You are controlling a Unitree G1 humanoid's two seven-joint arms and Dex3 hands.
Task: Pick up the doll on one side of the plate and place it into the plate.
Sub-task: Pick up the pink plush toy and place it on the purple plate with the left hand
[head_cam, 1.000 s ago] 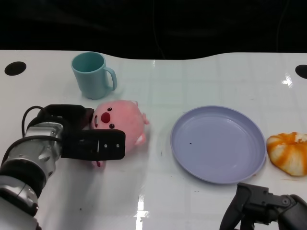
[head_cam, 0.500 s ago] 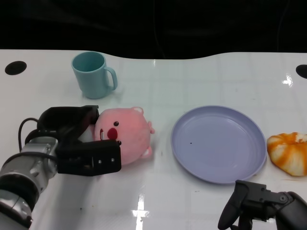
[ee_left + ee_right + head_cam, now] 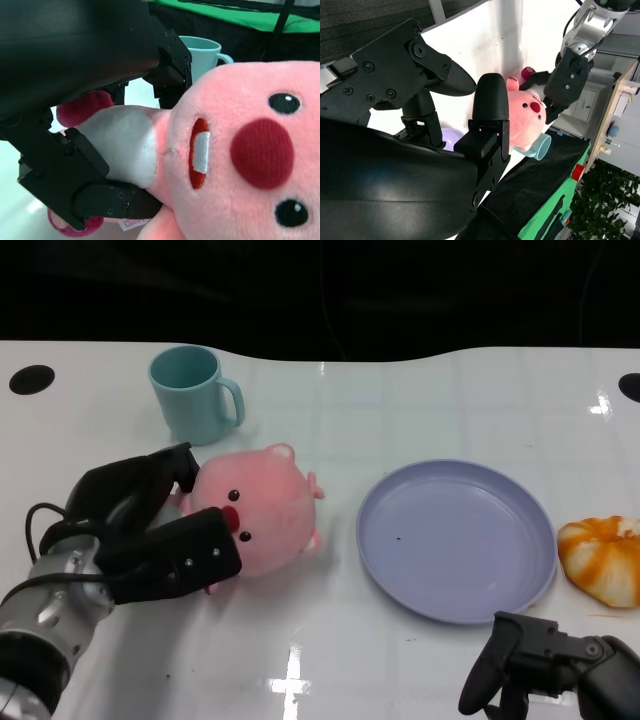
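Over on the left side of the table (image 3: 420, 380), the left hand (image 3: 150, 535) has the pink doll (image 3: 262, 510) clamped between its fingers, one wrapped behind the doll and the other pressed across its front. The left wrist view backs this up: black fingers (image 3: 95, 190) dig into the white belly patch, so it looks like a solid hold. The doll sits just left of the plate (image 3: 520, 585) and not touching it; can't really tell if it's fully off the table yet.

If I were coaching this, I'd say lift it well clear of the rim before swinging right, keep the squeeze steady since plush can slip, and let go only once it's over the middle of the plate, not the edge.

The right hand (image 3: 545, 665) is down at the near right, holding nothing, fingers shut as far as I can see.

Containers: the purple plate has nothing in it, just a tiny dark speck. The teal mug (image 3: 192, 395) behind the doll looks to have nothing inside either. An orange striped plush thing (image 3: 602, 558) sits just right of the plate.
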